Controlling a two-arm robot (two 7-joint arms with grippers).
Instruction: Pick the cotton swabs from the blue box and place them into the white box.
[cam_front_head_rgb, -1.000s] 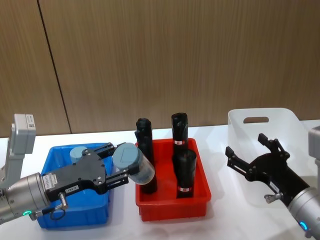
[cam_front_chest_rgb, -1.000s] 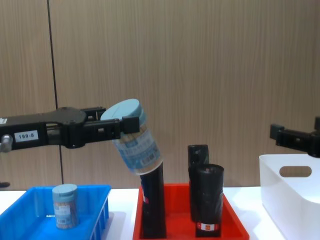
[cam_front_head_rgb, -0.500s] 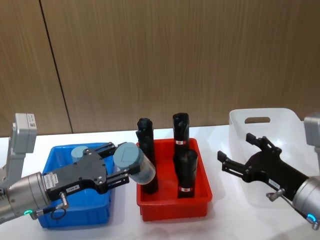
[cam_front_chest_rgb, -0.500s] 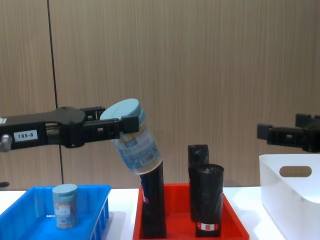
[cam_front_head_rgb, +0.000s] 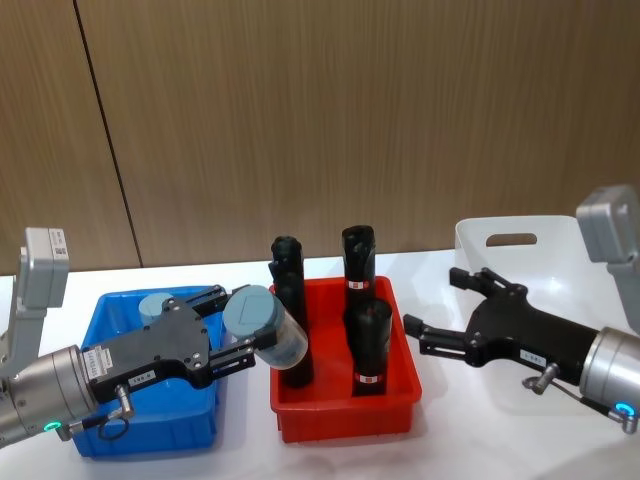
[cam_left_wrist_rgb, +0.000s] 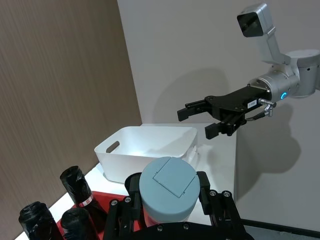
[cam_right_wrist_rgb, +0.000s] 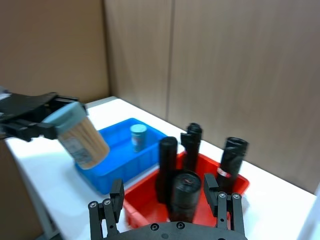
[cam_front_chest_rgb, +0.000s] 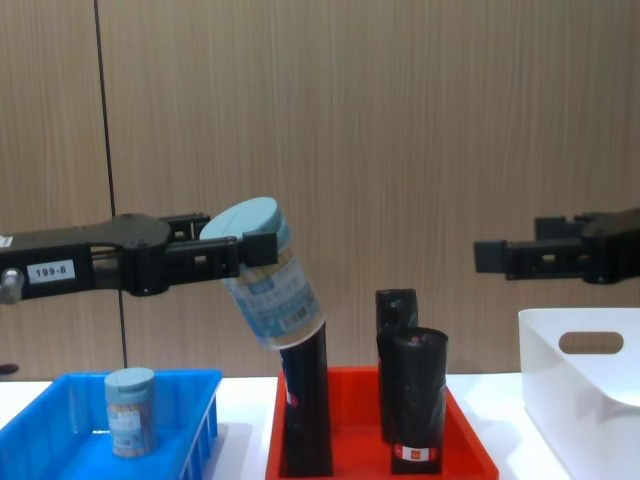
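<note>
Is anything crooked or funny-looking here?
Yes. One cotton swab jar hangs tilted in the air, clamped at its lid by the left gripper. The other jar stands straight in the blue box. The right gripper is open, facing it. Nothing has spilled.

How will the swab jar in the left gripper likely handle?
Probably light: the swab jar holds thin sticks. The left gripper clamps it near the lid and it hangs tilted, so it may pivot. Round, so laid sideways it would likely roll.

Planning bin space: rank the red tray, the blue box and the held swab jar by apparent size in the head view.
Largest, unranked: red tray and blue box look alike; the left gripper hides part of the blue box.
Smallest: swab jar in that gripper.
</note>
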